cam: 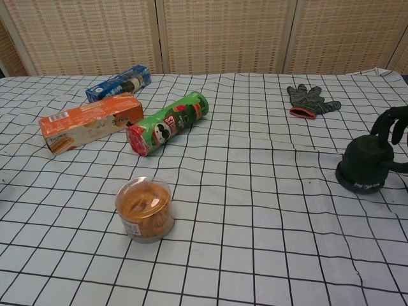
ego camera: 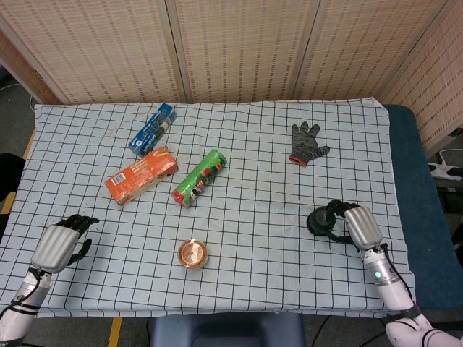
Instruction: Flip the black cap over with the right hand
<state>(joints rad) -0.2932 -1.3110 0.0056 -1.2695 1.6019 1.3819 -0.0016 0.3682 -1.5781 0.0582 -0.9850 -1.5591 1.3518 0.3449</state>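
The black cap [ego camera: 318, 221] sits near the table's right edge, and in the chest view the black cap [cam: 365, 163] stands tilted, its rim with small white lettering facing the camera. My right hand [ego camera: 356, 225] is at its right side, fingers curled over the top and thumb at the near side, gripping it. Only the dark fingertips [cam: 390, 121] of that hand show at the chest view's right edge. My left hand [ego camera: 59, 242] hovers at the front left corner, holding nothing, fingers loosely apart.
A grey glove [ego camera: 307, 144] lies beyond the cap. A green chips can [ego camera: 200, 178], an orange box [ego camera: 141, 176] and a blue box [ego camera: 153, 129] lie at the centre left. A round clear tub [ego camera: 193, 254] stands near the front edge. The checked cloth [ego camera: 260, 253] ends just right of my hand.
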